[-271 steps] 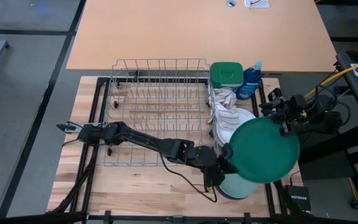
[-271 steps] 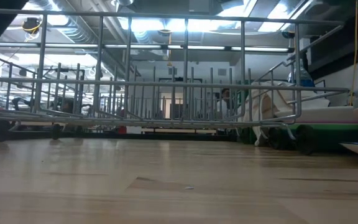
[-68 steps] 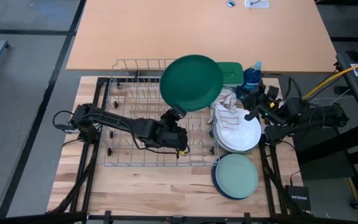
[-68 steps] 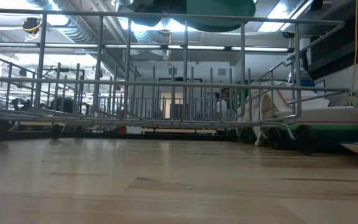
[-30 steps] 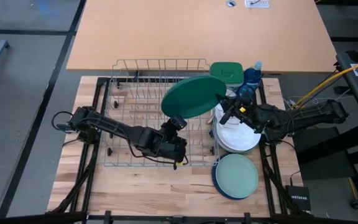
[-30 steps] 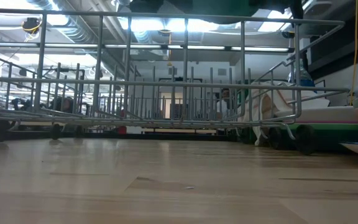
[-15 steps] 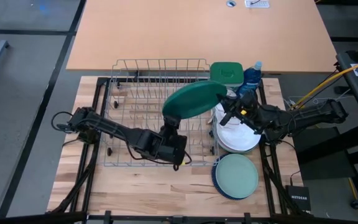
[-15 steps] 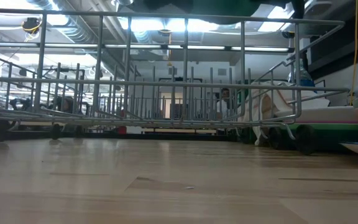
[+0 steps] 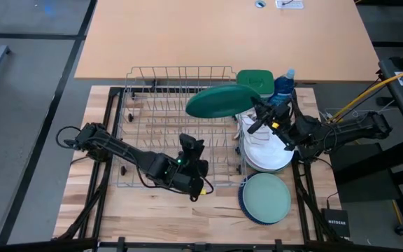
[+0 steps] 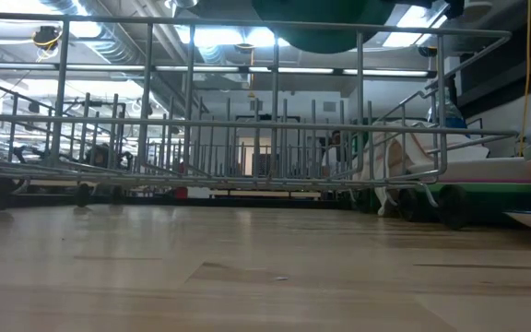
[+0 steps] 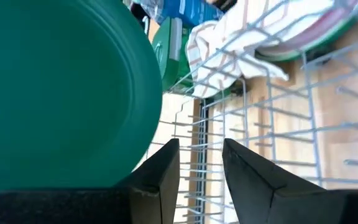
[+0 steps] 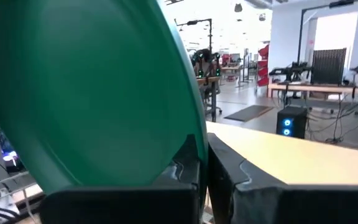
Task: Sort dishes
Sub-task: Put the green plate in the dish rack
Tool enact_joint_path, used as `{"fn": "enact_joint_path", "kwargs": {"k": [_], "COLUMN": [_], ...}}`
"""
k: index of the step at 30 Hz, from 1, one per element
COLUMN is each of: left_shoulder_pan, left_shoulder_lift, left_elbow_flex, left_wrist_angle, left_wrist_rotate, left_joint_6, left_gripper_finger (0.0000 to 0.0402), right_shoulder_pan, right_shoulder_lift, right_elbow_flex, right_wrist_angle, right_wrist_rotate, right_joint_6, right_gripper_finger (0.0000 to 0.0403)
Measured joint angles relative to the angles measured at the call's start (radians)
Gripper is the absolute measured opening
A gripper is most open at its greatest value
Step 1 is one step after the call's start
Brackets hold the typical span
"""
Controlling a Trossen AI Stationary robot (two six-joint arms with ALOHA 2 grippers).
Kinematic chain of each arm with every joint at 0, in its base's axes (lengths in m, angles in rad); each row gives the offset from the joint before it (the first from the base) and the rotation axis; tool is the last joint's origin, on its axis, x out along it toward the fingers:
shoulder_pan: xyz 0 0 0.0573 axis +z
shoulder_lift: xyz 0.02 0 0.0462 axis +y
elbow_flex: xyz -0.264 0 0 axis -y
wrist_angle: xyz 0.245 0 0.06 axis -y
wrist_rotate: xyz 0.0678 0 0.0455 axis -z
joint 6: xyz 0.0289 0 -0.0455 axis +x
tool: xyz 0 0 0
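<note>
Left gripper (image 9: 189, 145) over the near part of the wire rack (image 9: 145, 126), fingers (image 11: 160, 171) apart, nothing between them. Dark green plate (image 9: 222, 101) up in the air above the rack's right end, tilted. Right gripper (image 9: 256, 112) clamped on the plate's right rim. White plates (image 9: 268, 155) stacked beside the rack; pale teal plate (image 9: 266, 198) nearer, on a navy one.

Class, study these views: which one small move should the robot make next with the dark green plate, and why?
Probably the right gripper should lower the dark green plate into the wire rack. It alone pinches the plate's rim, holding it above the rack, while the left gripper has opened and let go.
</note>
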Motion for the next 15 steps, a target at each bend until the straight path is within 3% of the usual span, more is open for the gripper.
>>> {"fn": "enact_joint_path", "kwargs": {"k": [5, 12, 15], "left_shoulder_pan": [-0.028, -0.063, -0.064], "left_shoulder_lift": [-0.013, -0.048, -0.071], "left_elbow_flex": [0.000, 0.001, 0.001], "left_wrist_angle": [0.074, 0.196, 0.204], "left_wrist_rotate": [-0.088, -0.376, -0.379], "left_joint_6": [-0.044, -0.054, -0.085], "left_gripper_finger": [0.0112, 0.0111, 0.0111], "right_shoulder_pan": [0.000, 0.000, 0.000], "right_shoulder_lift": [0.000, 0.000, 0.000], "right_elbow_flex": [0.000, 0.000, 0.000], "right_wrist_angle": [-0.002, -0.007, -0.009], "right_wrist_rotate": [0.044, 0.042, 0.041], "right_joint_6": [-0.080, -0.131, -0.132], "right_gripper_finger": [0.0011, 0.0011, 0.0011]}}
